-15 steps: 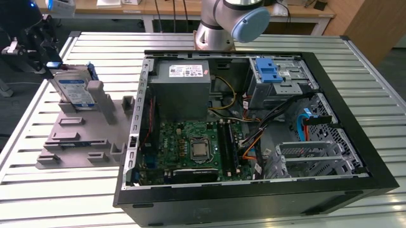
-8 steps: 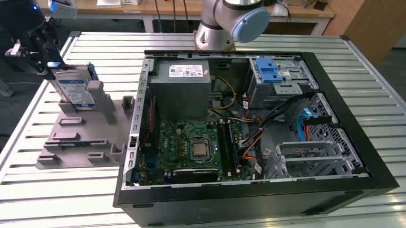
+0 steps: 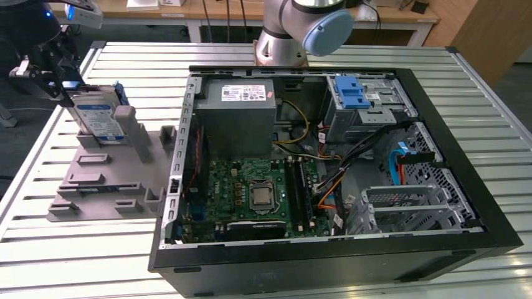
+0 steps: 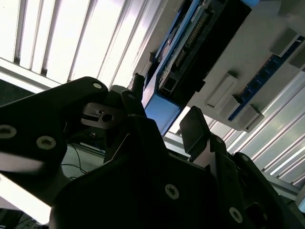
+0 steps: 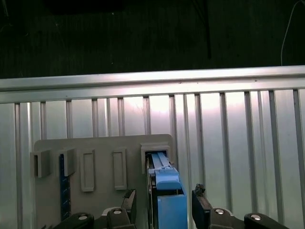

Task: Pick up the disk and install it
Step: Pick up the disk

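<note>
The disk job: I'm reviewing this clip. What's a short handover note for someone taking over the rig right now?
Gripper: open, with one finger on each side of the disk's blue rail and a gap on both sides in the first wrist view.
Disk: stands upright in the grey holder on the slatted table, at the exterior view's left, outside the computer case.
Done: the gripper is lined up around the disk.
Left: the disk is not yet gripped, lifted or installed in the case.
</note>
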You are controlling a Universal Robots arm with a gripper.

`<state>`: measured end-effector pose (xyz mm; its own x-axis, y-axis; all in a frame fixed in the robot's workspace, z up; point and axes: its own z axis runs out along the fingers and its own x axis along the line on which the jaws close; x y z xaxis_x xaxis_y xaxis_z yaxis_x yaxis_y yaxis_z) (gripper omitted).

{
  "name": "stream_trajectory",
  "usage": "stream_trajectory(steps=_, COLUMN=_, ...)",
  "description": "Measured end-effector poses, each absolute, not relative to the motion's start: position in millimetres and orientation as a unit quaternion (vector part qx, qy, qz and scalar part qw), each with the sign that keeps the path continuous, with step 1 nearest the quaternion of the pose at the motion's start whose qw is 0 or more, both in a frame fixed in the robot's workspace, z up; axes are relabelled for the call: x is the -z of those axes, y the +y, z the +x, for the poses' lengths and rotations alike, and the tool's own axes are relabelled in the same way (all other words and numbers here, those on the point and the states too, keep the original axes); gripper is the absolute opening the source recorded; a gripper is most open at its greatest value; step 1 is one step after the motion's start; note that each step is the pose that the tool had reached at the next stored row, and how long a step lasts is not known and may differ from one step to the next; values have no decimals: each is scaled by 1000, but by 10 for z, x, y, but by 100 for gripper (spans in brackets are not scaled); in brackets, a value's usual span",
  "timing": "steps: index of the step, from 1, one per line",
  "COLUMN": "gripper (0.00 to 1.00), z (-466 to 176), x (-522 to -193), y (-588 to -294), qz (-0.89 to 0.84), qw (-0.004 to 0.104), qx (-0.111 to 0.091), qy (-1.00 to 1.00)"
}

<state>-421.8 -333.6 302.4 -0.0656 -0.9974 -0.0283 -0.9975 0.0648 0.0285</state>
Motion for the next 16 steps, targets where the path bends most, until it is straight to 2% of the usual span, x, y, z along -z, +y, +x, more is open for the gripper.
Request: stream_trajectory(steps=16, gripper=58, z=-4233, x=-2946, y=-3320, qz=-684, qw=1, qx=-20, qy=730)
